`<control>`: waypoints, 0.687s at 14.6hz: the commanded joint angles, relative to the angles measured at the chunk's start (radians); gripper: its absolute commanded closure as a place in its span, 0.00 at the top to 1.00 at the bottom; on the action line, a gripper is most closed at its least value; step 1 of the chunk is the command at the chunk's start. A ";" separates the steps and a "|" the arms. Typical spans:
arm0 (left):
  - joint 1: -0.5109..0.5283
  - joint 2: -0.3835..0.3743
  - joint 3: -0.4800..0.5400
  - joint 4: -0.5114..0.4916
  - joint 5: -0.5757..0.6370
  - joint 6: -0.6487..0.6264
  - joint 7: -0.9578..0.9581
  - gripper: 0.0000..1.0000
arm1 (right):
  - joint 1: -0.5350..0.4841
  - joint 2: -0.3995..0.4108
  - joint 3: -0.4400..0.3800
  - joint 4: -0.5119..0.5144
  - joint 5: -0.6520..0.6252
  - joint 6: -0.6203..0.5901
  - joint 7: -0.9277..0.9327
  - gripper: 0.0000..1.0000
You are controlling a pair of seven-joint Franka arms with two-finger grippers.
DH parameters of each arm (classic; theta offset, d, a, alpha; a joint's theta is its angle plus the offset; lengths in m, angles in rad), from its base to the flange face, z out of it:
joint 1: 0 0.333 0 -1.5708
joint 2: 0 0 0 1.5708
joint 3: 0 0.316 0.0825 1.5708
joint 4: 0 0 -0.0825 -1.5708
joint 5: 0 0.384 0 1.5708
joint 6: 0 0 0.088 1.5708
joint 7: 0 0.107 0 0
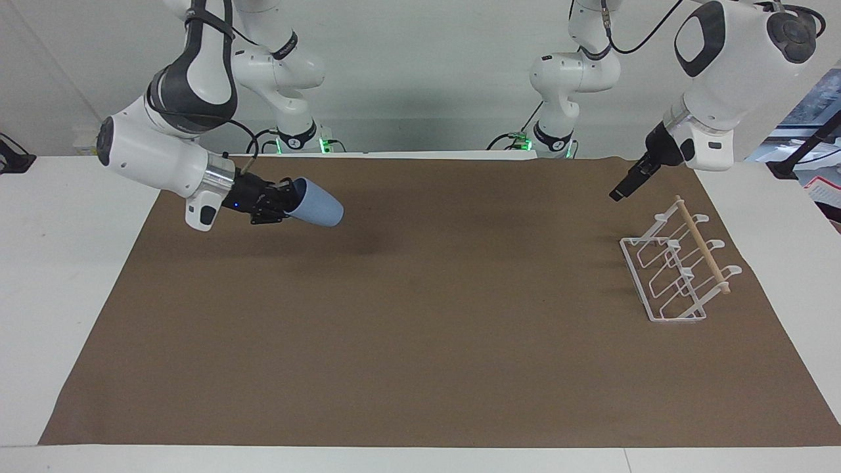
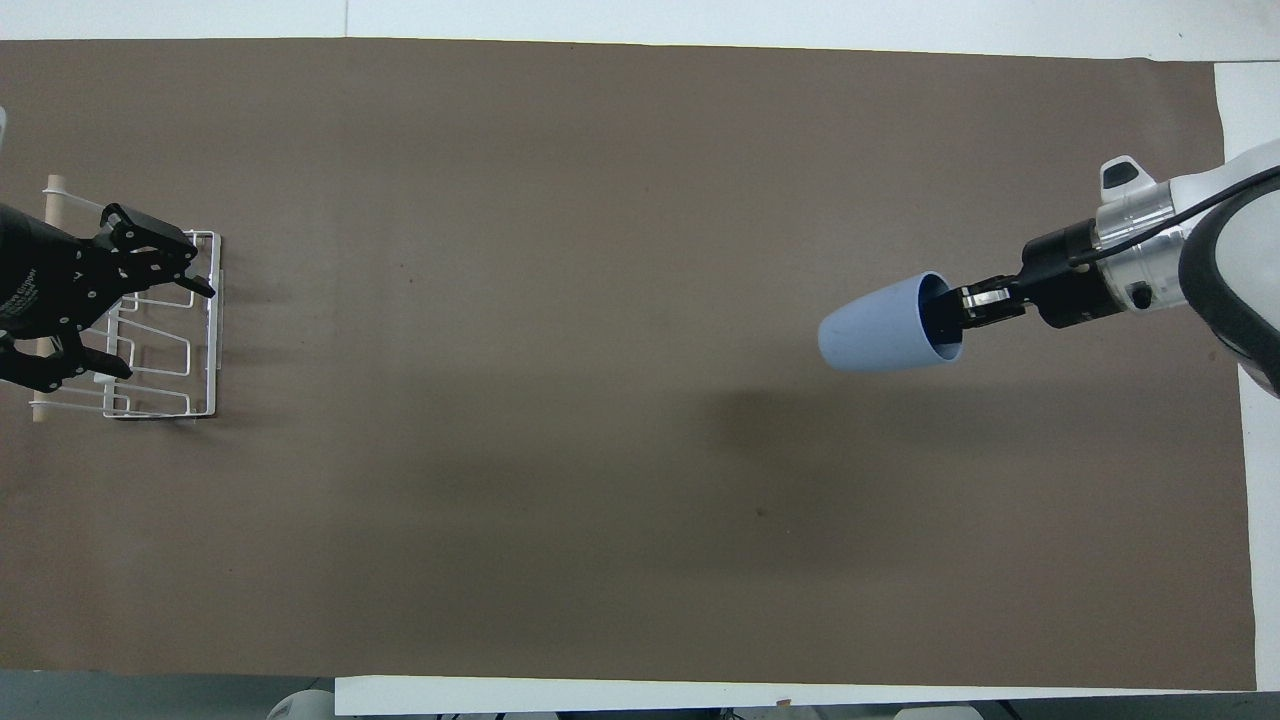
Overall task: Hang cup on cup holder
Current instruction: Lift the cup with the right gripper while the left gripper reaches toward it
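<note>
Carry step: right gripper (image 1: 281,200), fingers clamping the rim, holds the light-blue cup (image 1: 317,203) sideways above the surface (image 1: 420,341). Left gripper (image 2: 150,300) hovers, fingers spread, over the white wire cup holder (image 1: 677,266). Next: bring the cup to the left gripper to hand it over.

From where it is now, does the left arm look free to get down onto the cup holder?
Probably yes. The left hand hangs open in the air over the cup holder, with nothing between them. The cup is up in the right hand, over the right arm's end of the brown mat.
</note>
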 commanded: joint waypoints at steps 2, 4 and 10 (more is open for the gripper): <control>-0.010 -0.013 -0.059 0.021 -0.075 0.004 -0.263 1.00 | 0.104 0.007 0.007 -0.002 0.215 0.021 0.191 0.00; -0.024 0.003 -0.086 0.061 -0.144 0.012 -0.445 1.00 | 0.150 0.007 0.009 -0.005 0.286 0.046 0.268 0.00; -0.036 0.022 -0.213 0.093 -0.229 0.113 -1.006 1.00 | 0.438 -0.003 0.009 -0.057 0.490 0.396 0.357 0.00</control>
